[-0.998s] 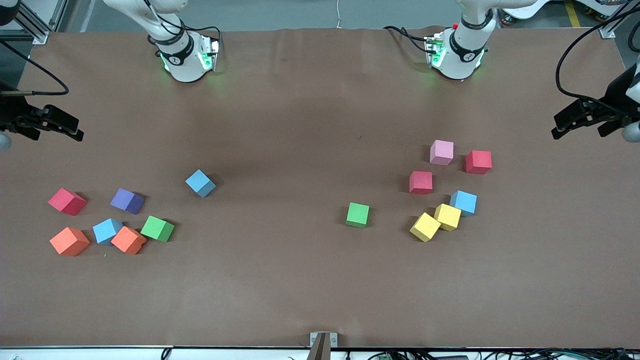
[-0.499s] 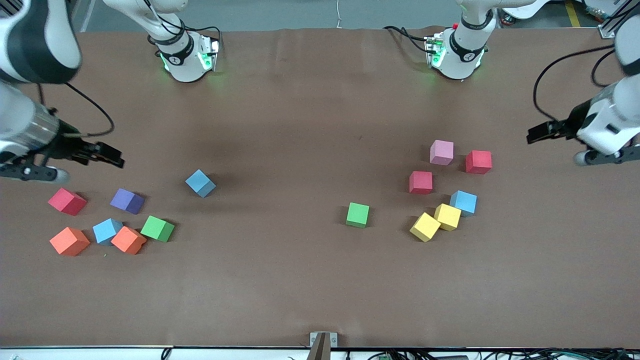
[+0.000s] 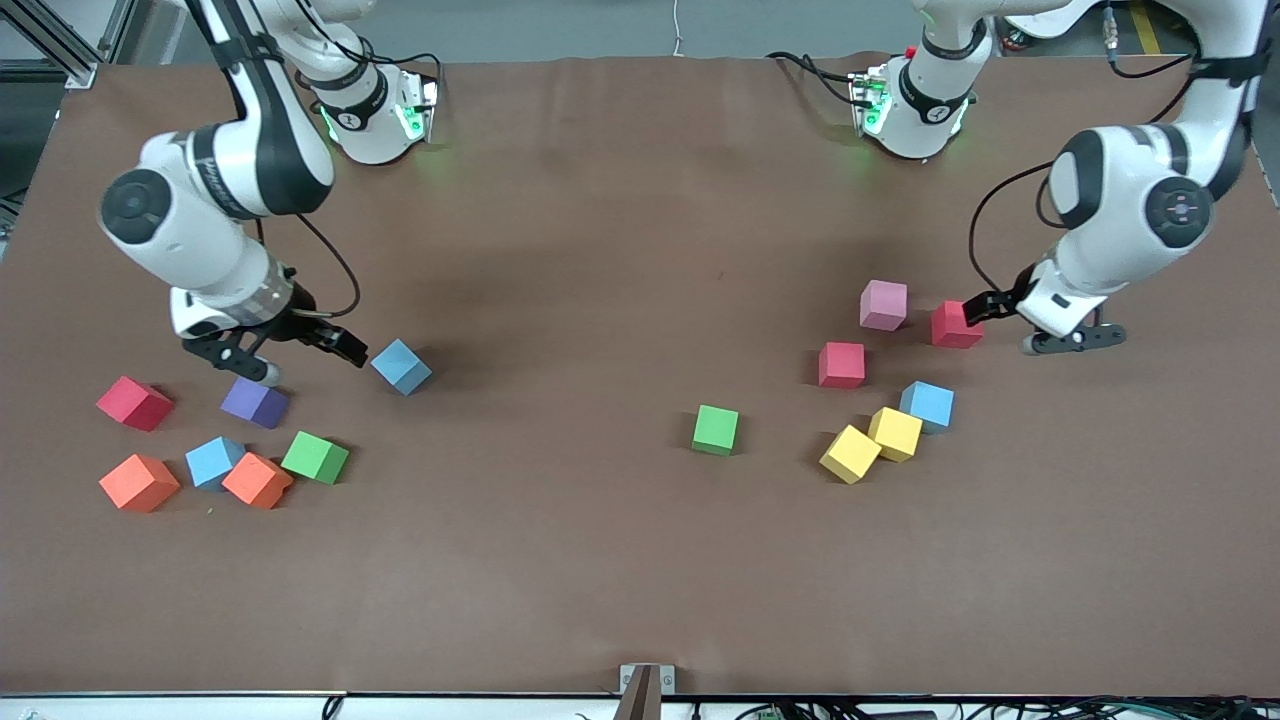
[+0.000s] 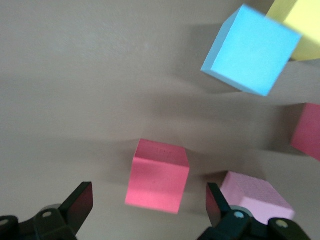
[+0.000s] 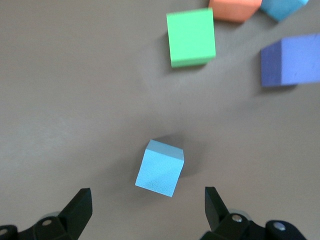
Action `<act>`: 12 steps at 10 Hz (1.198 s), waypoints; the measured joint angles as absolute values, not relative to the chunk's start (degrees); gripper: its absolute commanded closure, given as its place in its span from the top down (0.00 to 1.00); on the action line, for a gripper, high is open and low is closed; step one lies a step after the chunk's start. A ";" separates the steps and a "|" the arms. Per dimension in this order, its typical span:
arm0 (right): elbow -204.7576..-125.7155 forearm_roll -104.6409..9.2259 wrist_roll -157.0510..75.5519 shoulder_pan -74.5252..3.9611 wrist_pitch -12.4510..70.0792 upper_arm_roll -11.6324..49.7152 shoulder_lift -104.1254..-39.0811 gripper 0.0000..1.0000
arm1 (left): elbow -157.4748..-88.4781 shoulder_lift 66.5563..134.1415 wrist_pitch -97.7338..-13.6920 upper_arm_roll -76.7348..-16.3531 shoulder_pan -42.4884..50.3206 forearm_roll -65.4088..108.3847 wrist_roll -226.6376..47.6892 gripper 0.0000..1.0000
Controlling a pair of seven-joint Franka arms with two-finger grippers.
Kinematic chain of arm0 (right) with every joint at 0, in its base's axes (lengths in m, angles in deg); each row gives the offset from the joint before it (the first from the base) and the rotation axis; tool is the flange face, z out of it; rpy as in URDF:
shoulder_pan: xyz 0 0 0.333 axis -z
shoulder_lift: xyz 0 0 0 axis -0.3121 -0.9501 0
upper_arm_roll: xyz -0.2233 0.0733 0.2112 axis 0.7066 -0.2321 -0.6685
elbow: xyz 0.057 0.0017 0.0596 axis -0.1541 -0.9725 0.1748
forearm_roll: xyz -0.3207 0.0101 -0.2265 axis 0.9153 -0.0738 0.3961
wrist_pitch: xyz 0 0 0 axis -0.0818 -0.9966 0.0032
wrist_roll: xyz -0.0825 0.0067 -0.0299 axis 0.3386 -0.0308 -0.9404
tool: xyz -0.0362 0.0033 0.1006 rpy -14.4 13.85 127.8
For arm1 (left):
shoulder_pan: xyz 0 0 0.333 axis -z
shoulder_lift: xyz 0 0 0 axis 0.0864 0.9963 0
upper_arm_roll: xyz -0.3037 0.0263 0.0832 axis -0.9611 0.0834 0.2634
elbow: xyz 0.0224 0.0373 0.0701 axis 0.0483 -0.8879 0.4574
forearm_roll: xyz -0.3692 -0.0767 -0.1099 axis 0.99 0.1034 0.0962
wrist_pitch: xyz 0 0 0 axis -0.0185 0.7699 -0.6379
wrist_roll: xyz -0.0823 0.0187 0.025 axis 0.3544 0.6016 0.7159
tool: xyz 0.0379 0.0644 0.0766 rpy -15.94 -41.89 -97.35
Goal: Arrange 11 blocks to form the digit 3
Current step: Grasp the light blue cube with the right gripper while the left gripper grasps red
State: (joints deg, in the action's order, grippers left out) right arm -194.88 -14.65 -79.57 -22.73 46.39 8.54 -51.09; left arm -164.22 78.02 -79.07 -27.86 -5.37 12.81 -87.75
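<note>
Right gripper point(image 5: 145, 210) hangs spread wide and empty just beside the lone blue cube point(image 3: 401, 366), which sits on the brown table cover point(image 3: 600, 560) nearer the table's middle than the purple cube point(image 3: 254, 402). Left gripper point(image 4: 150, 207) is splayed open too, holding nothing, with a red cube point(image 3: 956, 324) lined up in the gap and the pink cube point(image 3: 884, 304) just beside it. Blocks are matte foam, square-edged, all loose in two scattered clusters, one toward each arm's end, a green cube point(image 3: 715, 430) alone between them.
</note>
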 measured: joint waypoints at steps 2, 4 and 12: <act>-196.27 -17.66 -82.56 -23.11 49.17 8.54 -53.87 0.99 | -165.64 82.52 -85.41 -28.20 -5.14 12.81 -87.74 1.00; -197.72 -19.62 -84.67 -23.79 53.90 8.54 -56.44 0.99 | -166.43 85.72 -89.28 -28.83 -4.97 12.81 -87.70 0.65; -200.26 -19.79 -90.88 -25.88 59.73 8.54 -61.98 0.99 | -158.70 79.75 -73.99 -33.42 -6.68 12.78 -82.85 0.22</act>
State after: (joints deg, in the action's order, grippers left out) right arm -200.26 -19.79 -90.88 -25.88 59.73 8.54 -61.98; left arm -158.70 79.75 -73.99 -33.42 -6.68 12.78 -82.85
